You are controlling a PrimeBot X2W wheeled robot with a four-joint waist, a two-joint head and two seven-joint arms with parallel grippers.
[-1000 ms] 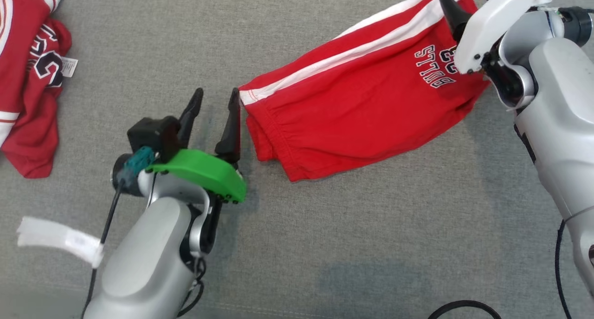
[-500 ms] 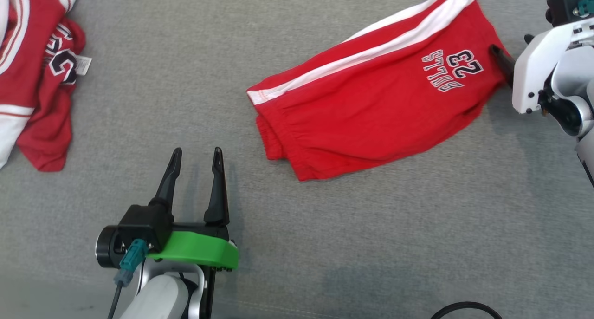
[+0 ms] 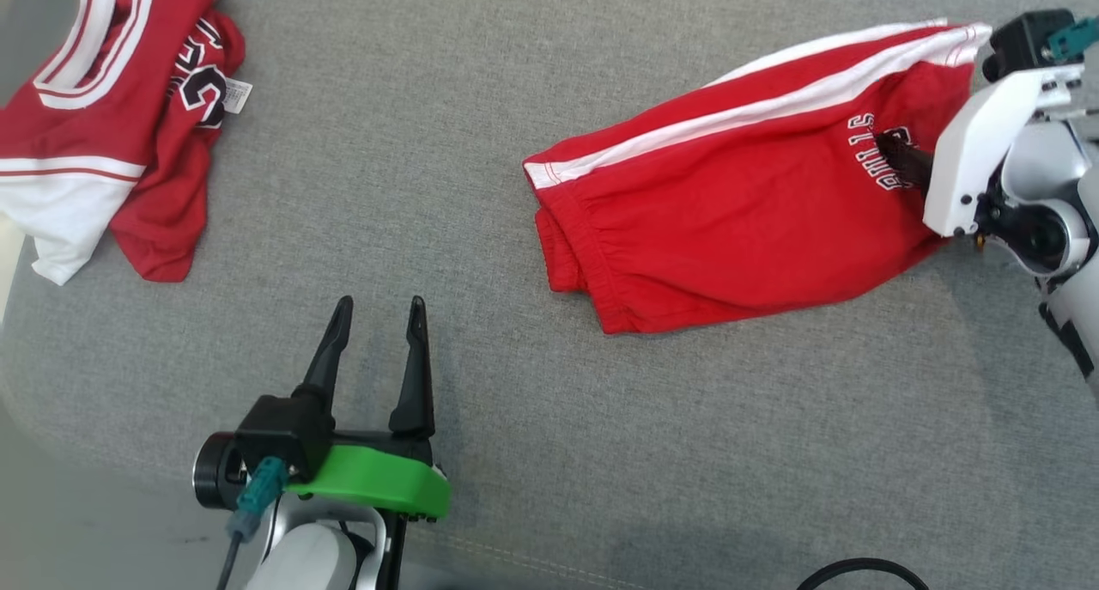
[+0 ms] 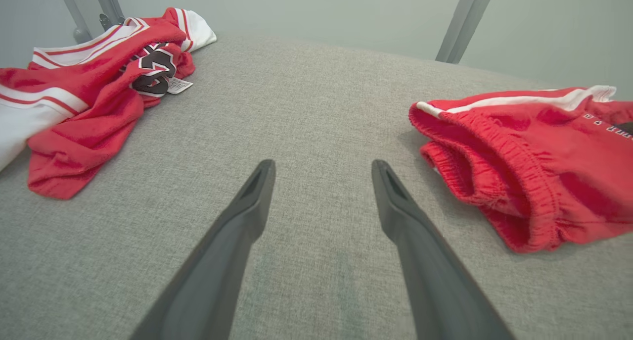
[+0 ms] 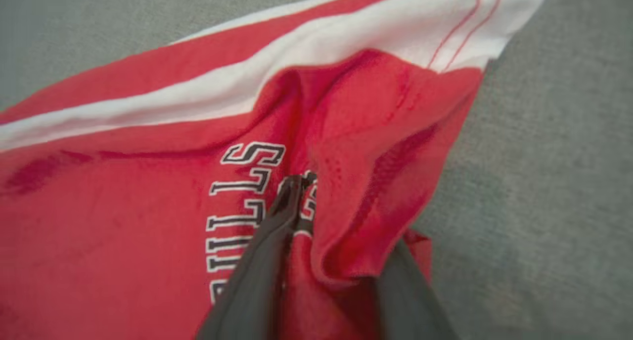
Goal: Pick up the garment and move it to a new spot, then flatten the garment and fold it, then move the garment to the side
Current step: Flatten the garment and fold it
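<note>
A crumpled red and white jersey (image 3: 112, 135) lies at the far left of the grey woven surface (image 3: 549, 418). My left gripper (image 3: 380, 308) hovers over bare weave, its tapered dark fingers spread wide and empty. To its right lie the soft red shorts (image 3: 730, 221), white-striped, with a gathered elastic waistband. My right gripper (image 5: 341, 216) straddles a raised fold by the lettering; whether it pinches, I cannot tell.

We see a crumpled red-and-white jersey (image 3: 112, 135) lying ahead and left of the left gripper (image 3: 382, 302) on grey upholstery (image 3: 429, 143); a black cable (image 3: 861, 561) curls far to its right.
</note>
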